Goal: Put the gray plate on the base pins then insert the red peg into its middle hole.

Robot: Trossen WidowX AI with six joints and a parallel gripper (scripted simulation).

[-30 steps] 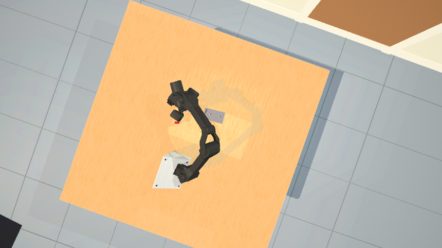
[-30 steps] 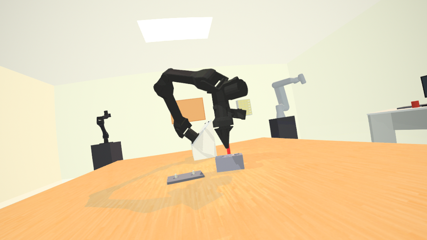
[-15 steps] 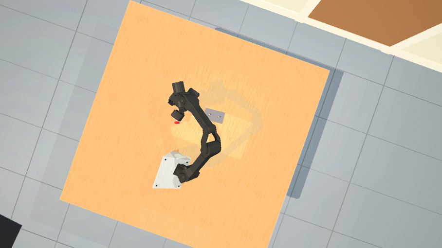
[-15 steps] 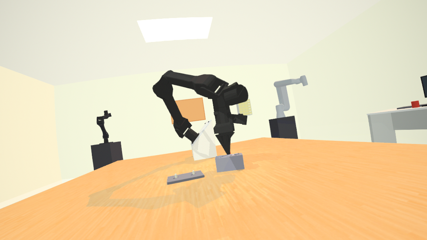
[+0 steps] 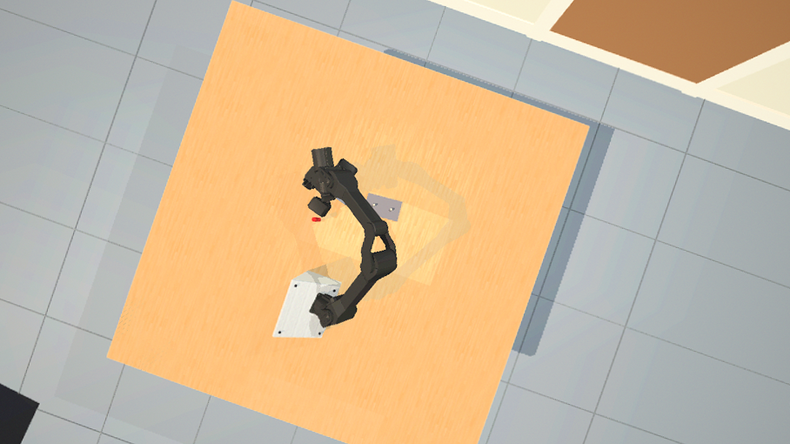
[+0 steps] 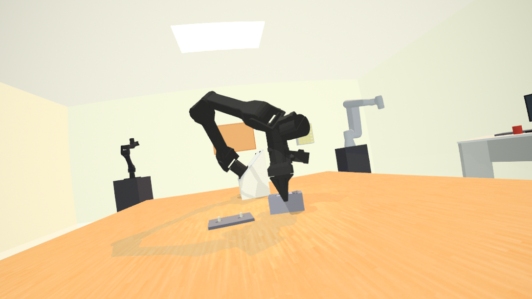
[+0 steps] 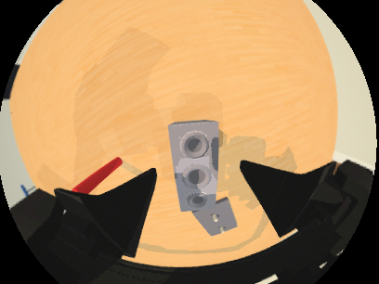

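Observation:
The gray plate [image 6: 277, 206] [image 7: 192, 161] is a thick block with three holes facing up. It stands on the table beside the base, apart from it. The flat gray base [image 5: 383, 207] [image 6: 230, 222] [image 7: 228, 213] has two pale upright pins. My gripper [image 6: 286, 200] [image 7: 200, 169] is open, with its fingers on either side of the plate and a gap to each. In the exterior view, the near fingertip overlaps the plate's upper face. The red peg [image 5: 316, 218] [image 7: 99, 175] stands upright, partly behind the left finger in the wrist view and hidden in the exterior view.
The arm rises from a slanted white block [image 5: 301, 306] [image 6: 256, 185] on the wooden table [image 5: 435, 358] [image 6: 353, 238]. The arm covers most of the plate in the top view. The peg stands on the white block's side of the plate.

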